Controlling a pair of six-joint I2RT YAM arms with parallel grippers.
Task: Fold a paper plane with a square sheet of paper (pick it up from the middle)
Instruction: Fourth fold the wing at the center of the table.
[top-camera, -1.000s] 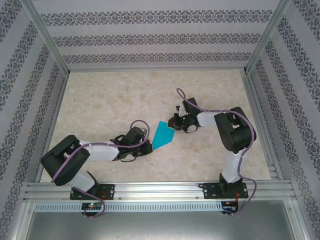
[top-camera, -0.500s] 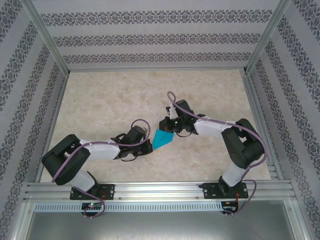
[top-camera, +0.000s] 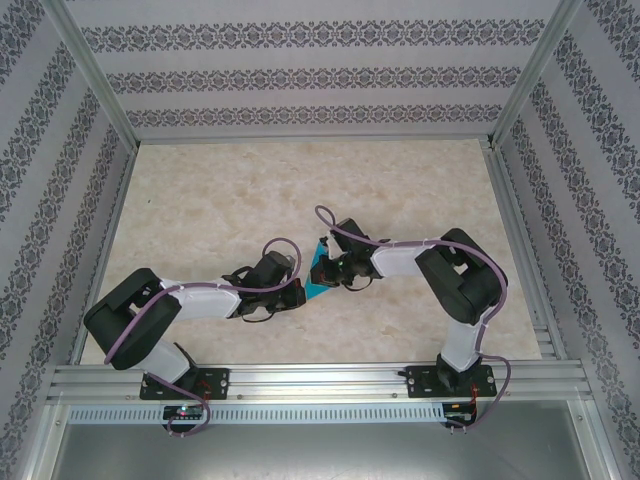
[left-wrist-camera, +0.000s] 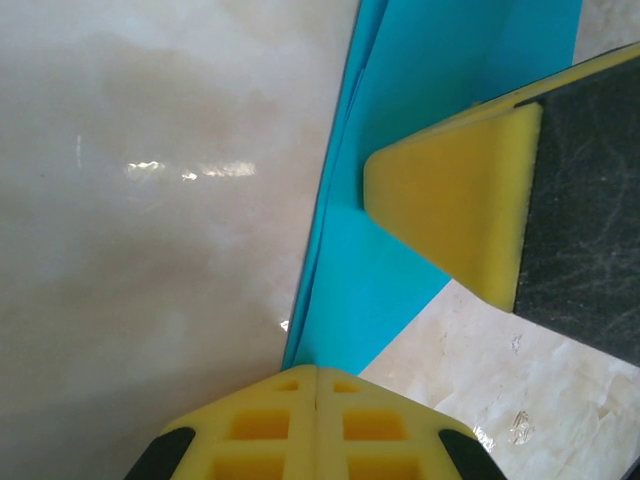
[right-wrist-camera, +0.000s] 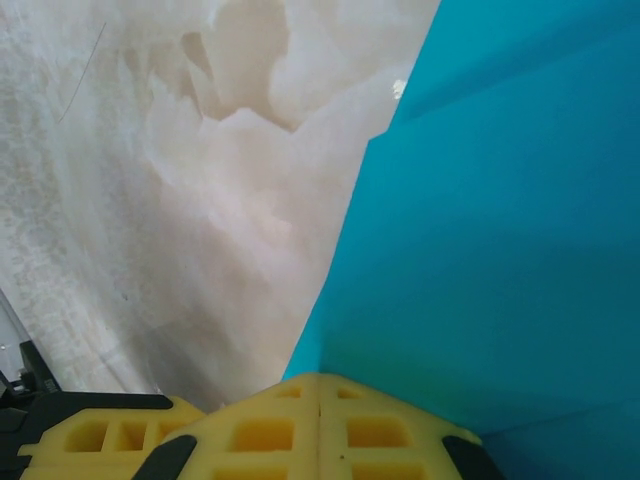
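Paper: the square sheet of paper lies on the table near its middle, between your two grippers; it is already folded, and the left wrist view shows stacked layers along its long edge.
Change: over the last second the right gripper has swept leftward from the paper's far corner to sit on top of it; far less teal shows from above; the left arm has held its place.
Meaning: you are likely pressing a crease flat; a narrow dart shape shows already, so I judge that most of the folding is done.
Left gripper: fingers pressed together, tip meeting the paper's near corner; I cannot tell whether it pins that corner down or nips it.
Right gripper: fingers pressed together, resting over the teal surface; it grasps nothing that I can see.
Edges: the layered edge runs away from the left fingertips; those layers may slide apart if you drag sideways.
Room: bare table lies all around, widest to the far side and the left; the tight spot is the two grippers, just beside each other; the near rail is well apart.
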